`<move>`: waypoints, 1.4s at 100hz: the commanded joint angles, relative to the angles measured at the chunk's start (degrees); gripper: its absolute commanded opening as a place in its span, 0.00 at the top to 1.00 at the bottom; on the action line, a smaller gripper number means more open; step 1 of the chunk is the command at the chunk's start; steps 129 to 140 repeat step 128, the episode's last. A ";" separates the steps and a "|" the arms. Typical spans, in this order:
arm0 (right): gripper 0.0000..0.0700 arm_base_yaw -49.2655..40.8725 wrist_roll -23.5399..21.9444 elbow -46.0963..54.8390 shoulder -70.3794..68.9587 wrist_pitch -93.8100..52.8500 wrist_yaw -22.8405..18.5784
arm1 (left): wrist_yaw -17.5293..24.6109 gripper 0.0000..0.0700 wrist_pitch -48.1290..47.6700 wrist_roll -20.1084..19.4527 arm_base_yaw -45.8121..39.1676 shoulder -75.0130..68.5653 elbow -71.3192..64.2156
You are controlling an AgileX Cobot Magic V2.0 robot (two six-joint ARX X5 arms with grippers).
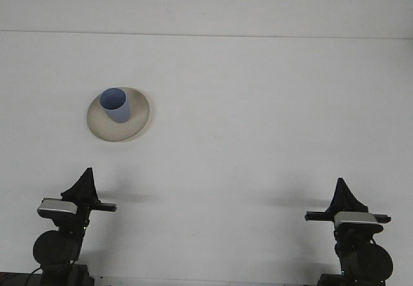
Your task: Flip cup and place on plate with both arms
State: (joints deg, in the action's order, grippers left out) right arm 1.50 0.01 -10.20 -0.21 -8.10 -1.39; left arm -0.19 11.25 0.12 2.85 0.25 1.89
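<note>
Jaws on both arms: cannot tell; pale blue cup [115, 105] stands upright, mouth up, on beige plate [137, 123].

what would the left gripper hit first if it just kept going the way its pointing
Probably the plate. The left gripper points forward over the bare table. The plate with the blue cup lies ahead, only slightly to its right, so a straight run likely meets the plate's rim; depth is hard to judge.

A pale blue cup [115, 105] stands upright, mouth up, on a round beige plate [137, 122] at the left.
</note>
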 commanded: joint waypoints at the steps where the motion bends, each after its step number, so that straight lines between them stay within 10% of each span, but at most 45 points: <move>1: 0.99 -0.02 -0.11 1.57 0.13 3.69 0.15 | -0.22 0.98 0.59 0.39 -0.04 -0.07 -1.09; 140: 0.99 -0.02 -0.20 9.49 0.13 15.17 0.31 | -0.22 0.98 0.70 0.39 -0.04 -0.07 -1.09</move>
